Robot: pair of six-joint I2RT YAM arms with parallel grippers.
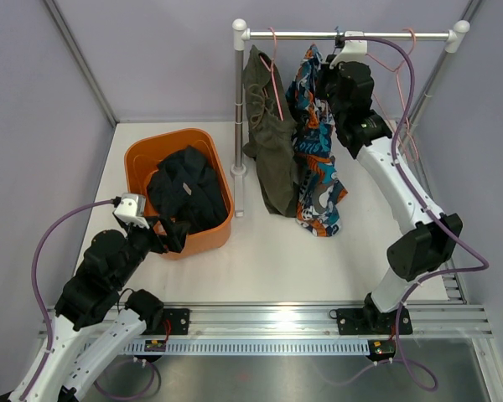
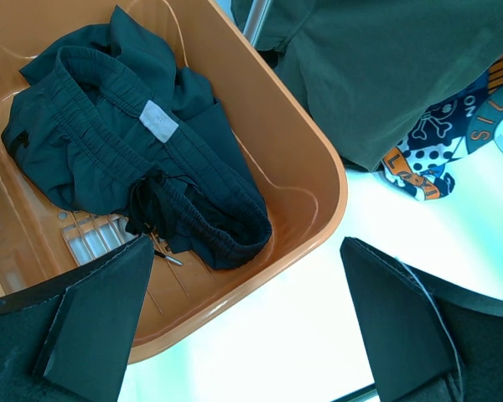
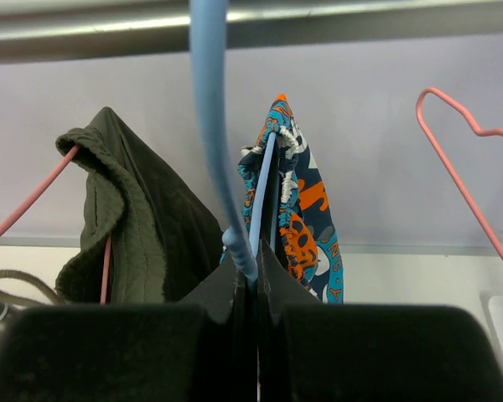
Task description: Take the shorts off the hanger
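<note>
Patterned shorts (image 1: 317, 159): blue, orange and white print, hanging from the rail (image 1: 377, 36) near its middle, draped over a blue hanger (image 3: 211, 126).
Blue hanger: its hook rises to the rail; its lower neck runs down between the right claw's fingers.
Right gripper (image 3: 253, 280): raised just under the rail, pressed together on the neck of the blue hanger, with the patterned shorts directly behind it in the wrist view.
Olive shorts (image 1: 272, 142): below the rail's left end, on a pink hanger (image 1: 275, 75), touching the patterned shorts' left side.
Empty pink hanger (image 3: 461, 176): on the rail toward its right end, apart from the patterned shorts.
Rack post (image 1: 239, 117): grey metal, upright under the rail's left end.
Orange basket (image 1: 142, 155): on the table (image 1: 318, 268), left of the rail and just beside the rack post.
Dark shorts (image 1: 187, 188): crumpled inside the orange basket, waistband and white label showing.
Left gripper (image 2: 247, 251): well away from the rail, above the basket's near rim, fingers spread wide apart and holding nothing.
</note>
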